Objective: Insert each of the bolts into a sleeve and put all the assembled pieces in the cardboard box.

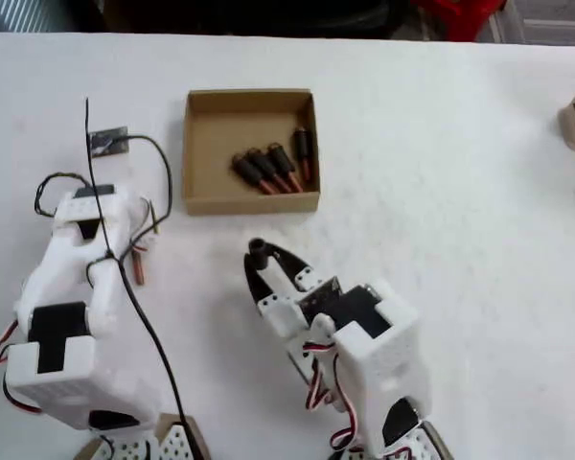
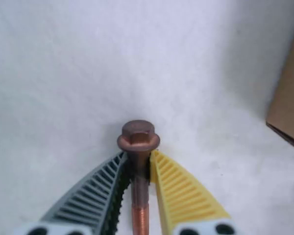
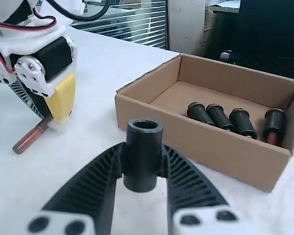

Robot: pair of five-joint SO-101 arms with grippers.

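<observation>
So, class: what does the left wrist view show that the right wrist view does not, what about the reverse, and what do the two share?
Left wrist view alone: the hexagonal flanged head of the copper-coloured metal bolt. Right wrist view alone: the black cylindrical sleeve upright in the right arm's black claw, and four black sleeved bolts lying inside the brown cardboard box. Both: the bolt clamped in the left arm's grey-and-yellow claw, part of the box, and the white table.
</observation>
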